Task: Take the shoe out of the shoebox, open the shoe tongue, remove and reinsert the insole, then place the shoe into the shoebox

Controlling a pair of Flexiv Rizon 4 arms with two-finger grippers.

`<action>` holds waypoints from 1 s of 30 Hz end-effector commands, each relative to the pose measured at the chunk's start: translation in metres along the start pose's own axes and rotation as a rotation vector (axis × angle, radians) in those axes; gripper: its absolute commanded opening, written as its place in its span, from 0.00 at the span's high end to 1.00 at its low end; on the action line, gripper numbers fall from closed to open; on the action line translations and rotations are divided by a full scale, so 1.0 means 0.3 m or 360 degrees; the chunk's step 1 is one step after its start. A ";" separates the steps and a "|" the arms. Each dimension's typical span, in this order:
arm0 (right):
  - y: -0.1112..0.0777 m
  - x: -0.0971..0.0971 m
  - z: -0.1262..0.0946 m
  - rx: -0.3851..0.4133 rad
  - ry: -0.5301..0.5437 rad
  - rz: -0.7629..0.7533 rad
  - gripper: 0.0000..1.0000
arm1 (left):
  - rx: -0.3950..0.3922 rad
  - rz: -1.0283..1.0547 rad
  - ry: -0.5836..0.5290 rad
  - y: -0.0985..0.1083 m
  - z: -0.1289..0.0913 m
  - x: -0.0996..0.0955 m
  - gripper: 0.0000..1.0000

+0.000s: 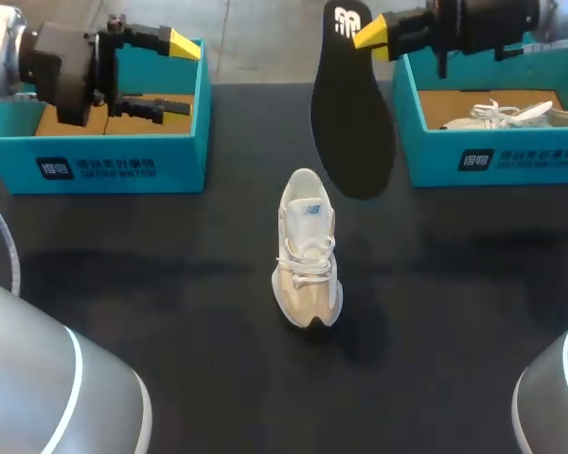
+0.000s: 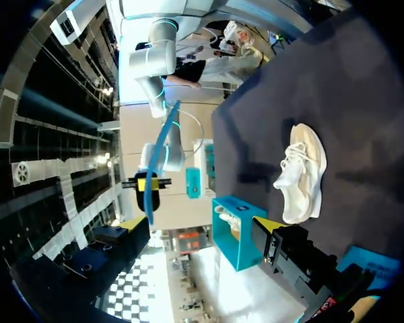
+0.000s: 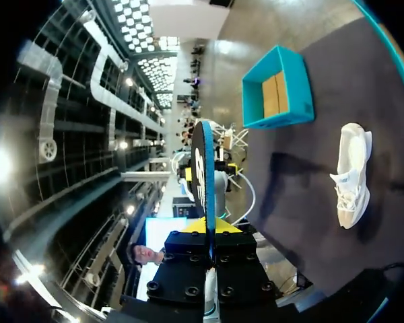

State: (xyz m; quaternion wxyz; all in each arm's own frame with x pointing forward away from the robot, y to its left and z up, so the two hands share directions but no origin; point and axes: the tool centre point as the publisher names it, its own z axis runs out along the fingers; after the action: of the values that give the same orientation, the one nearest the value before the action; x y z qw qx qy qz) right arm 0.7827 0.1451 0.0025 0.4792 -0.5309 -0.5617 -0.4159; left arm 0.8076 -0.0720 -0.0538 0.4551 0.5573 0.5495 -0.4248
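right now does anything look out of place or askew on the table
Only the black insole: it is out of the white sneaker, hanging from the right gripper above the table. The sneaker itself stands upright on the table. Nothing looks spilled or damaged.

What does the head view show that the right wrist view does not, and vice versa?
Only the head view shows the second shoe lying in the right box, and the insole broadside. Only the right wrist view shows the insole edge-on, the right gripper shut on its end. Both show the shoe upright on the table and the left box holding only cardboard.
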 end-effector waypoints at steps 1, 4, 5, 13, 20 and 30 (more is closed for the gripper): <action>0.077 -0.033 0.039 0.0047 0.0011 0.0072 1.00 | -0.0045 0.0000 -0.0116 -0.030 0.040 0.003 0.00; 0.089 -0.056 0.054 0.0061 0.0021 0.0157 1.00 | -0.0036 -0.0006 -0.0158 -0.037 0.060 -0.006 0.00; 0.093 -0.063 0.058 0.0059 0.0023 0.0182 1.00 | -0.0038 -0.0002 -0.0178 -0.040 0.068 -0.008 0.00; 0.126 -0.093 0.129 0.0102 0.0059 0.0297 1.00 | 0.0019 -0.0007 -0.0260 -0.069 0.150 -0.030 0.00; 0.138 -0.111 0.191 0.0160 0.0033 0.0360 1.00 | 0.0035 -0.0019 -0.0331 -0.080 0.196 -0.042 0.00; 0.148 -0.147 0.224 0.0168 -0.0018 0.0444 1.00 | 0.0086 -0.0029 -0.0376 -0.117 0.246 -0.052 0.04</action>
State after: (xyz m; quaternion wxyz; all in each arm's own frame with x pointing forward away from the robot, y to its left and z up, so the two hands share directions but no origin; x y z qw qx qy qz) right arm 0.8166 0.2016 -0.0555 0.5571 -0.5790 -0.5058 -0.3140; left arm 0.7734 -0.1430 -0.0555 0.4964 0.5112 0.4867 -0.5054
